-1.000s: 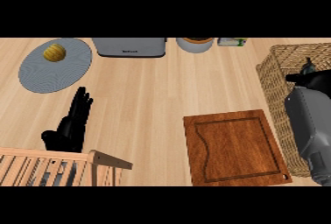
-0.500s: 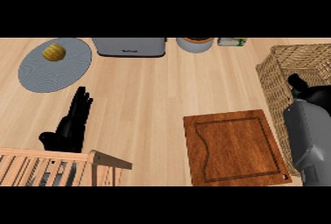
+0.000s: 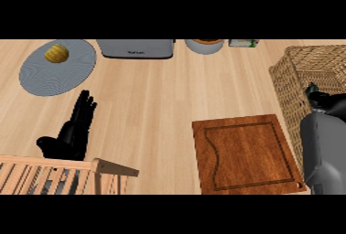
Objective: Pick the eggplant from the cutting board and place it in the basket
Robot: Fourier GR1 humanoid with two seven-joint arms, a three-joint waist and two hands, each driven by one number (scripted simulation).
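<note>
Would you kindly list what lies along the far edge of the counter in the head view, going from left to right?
Grey plate carrying a yellow fruit → grey toaster → bowl → small green-labelled box → wicker basket.

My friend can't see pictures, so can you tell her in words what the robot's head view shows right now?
The wooden cutting board lies bare on the counter, and the robot's right hand is at the wicker basket by the right edge; an eggplant is at that hand's fingers. The left hand rests open at lower left, beyond it a grey plate holding a yellow food item.
</note>
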